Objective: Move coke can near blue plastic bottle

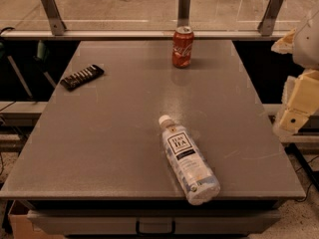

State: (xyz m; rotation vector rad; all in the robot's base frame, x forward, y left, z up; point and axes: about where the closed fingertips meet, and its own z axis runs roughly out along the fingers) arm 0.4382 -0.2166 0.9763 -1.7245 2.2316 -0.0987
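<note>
Coke can (pixel 183 47) stood upright at the far edge of the grey tabletop (pixel 114 133), just in front of the metal rail (pixel 99 34). It was well apart from the blue plastic bottle (pixel 188 159), which lay on its side near the front edge with its white cap pointing toward the can. The gripper (pixel 298 106) hung off the right side of the tabletop, away from both; it was fully open.

The step in hand looked like the reach for the can, with nothing of the task done yet. A good grasp would probably take the can around its middle while keeping clear of the rail behind it. The can should then travel upright and be set down beside the bottle without nudging it, since a bottle on its side may roll and its base lay right at the front edge.

A black bar-shaped packet (pixel 82 76) lay far to the left, out of the path. Nothing stood between can and bottle.
</note>
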